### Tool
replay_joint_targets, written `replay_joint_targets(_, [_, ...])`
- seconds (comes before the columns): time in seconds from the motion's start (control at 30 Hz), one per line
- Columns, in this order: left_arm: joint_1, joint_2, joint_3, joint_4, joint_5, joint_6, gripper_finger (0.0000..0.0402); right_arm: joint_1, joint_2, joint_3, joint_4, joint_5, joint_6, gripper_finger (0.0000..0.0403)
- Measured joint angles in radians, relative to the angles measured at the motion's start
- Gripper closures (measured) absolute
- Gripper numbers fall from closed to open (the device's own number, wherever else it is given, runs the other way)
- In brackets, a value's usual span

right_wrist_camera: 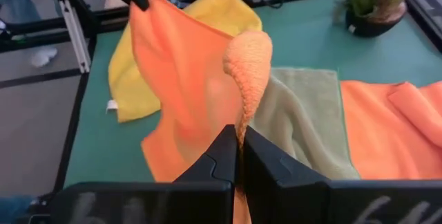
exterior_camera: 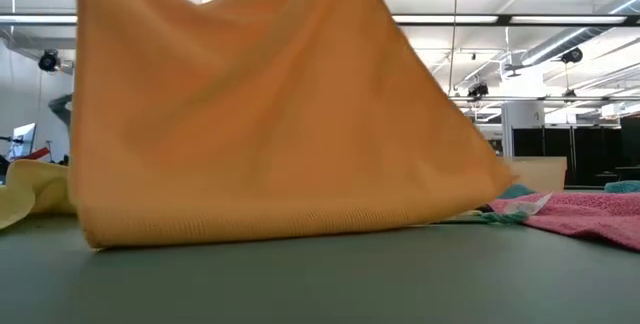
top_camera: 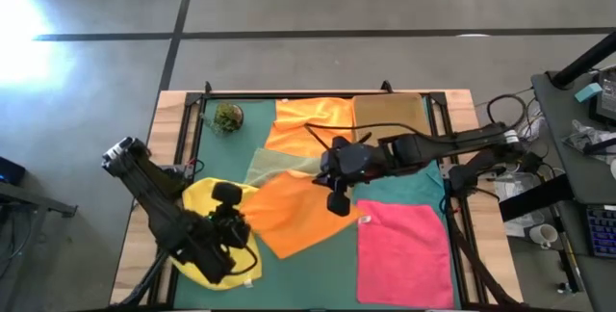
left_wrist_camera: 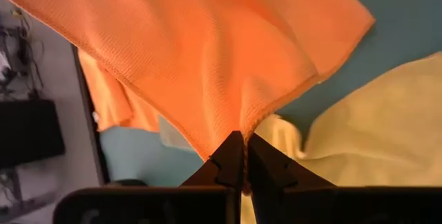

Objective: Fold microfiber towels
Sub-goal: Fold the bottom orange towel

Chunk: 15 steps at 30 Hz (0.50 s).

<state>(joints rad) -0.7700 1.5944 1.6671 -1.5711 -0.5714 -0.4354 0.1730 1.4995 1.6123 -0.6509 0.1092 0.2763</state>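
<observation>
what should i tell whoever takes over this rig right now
Left gripper: shut on a corner of the orange towel, over the yellow towel.
Right gripper: shut on another corner of the same towel, mid-table.
That towel hangs lifted between both arms.
Second orange towel and olive towel lie rumpled at the far side; pink towel lies flat on the teal towel.
Done: none looks neatly folded.
Left: fold the held towel, then the rest.

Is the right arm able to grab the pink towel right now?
Probably not yet. The right gripper has its jaws shut on the orange towel, which the left gripper also holds. The pink towel lies close by, uncovered.
</observation>
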Motion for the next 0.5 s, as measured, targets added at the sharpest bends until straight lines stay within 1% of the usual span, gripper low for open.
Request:
replay_joint_targets(0.23, [0.036,-0.059,0.065,0.0,-0.067,0.184,0.0401,0.026,-0.086,0.0,-0.003,0.085,0.032,0.0394])
replay_joint_targets(0.3, [0.042,-0.073,0.09,-0.001,-0.067,0.232,0.0402,0.033,-0.109,0.0,-0.002,0.104,0.059,0.0394])
replay_joint_targets(0.5, [0.043,-0.11,0.167,-0.001,-0.066,0.259,0.0401,0.082,-0.151,0.0,-0.002,0.132,0.132,0.0394])
